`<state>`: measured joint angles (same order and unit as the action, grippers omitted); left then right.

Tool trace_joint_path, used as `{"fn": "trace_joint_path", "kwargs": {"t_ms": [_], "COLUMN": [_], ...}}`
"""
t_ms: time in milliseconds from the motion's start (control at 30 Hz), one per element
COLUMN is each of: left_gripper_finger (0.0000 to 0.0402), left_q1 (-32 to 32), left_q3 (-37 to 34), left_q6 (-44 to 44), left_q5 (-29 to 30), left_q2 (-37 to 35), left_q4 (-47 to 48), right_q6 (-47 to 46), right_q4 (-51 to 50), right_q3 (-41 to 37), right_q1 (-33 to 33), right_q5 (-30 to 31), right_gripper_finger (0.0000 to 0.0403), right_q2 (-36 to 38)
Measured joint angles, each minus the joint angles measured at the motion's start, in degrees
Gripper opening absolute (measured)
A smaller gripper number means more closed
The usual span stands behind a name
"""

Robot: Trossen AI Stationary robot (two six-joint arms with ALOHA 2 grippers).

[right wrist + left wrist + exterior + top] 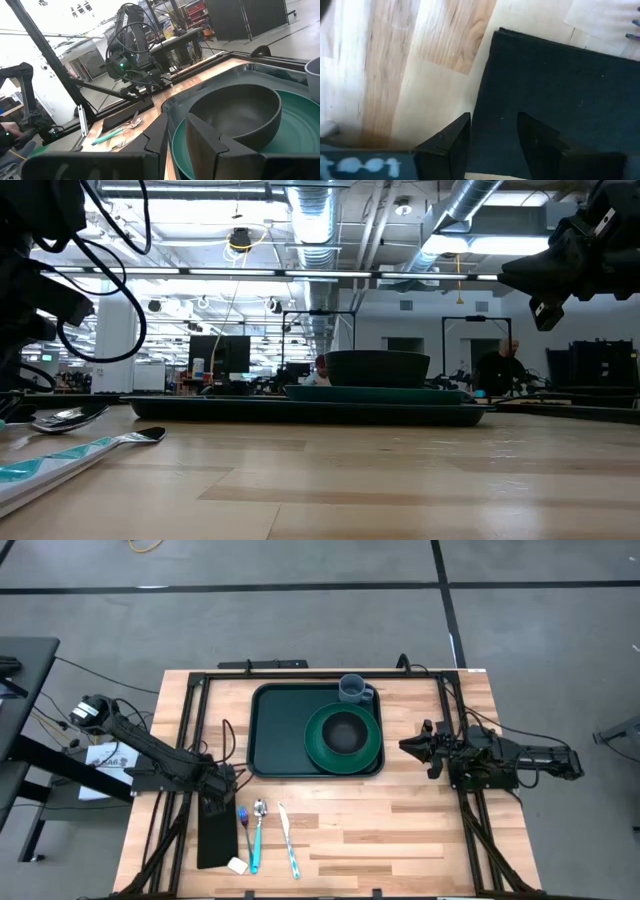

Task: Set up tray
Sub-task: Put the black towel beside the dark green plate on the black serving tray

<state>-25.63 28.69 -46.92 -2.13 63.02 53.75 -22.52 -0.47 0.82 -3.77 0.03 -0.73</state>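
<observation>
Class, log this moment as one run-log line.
left gripper: open over black mat | right gripper: open beside tray | tray holds plate, bowl, cup

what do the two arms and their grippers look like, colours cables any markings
Both arms are dark, nearly black, jointed segments. The left gripper and right gripper each end in two dark, wedge-shaped fingers. Black cables loop along the left arm and trail from the right arm's base. A green light glows on the left arm in the right wrist view. Light blue lettering shows on the left gripper.
</observation>
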Motion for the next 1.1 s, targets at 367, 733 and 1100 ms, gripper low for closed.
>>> {"fn": "trace_joint_path", "kwargs": {"t_ms": [367,733,1100], "left_gripper_finger": [0.0148,0.0141,0.0009], "left_q1": [0.0,0.5,0.8], "left_q3": [0.3,1.6,1.6], "left_q6": [4.4,9.3,9.4], "left_q5": [0.9,1.1,-0.6], "left_q2": [8.9,13.6,13.5], "left_q4": [-2.2,-3.2,-4.4], "right_q6": [0.0,0.0,0.0], "right_q4": [0.0,0.0,0.0], "right_q3": [0.0,0.0,0.0], "right_q1": [0.0,0.0,0.0], "right_q5": [0.0,0.0,0.0], "right_gripper_finger": [0.0059,0.0059,0.0059], "right_q2": [0.0,0.0,0.0]}}
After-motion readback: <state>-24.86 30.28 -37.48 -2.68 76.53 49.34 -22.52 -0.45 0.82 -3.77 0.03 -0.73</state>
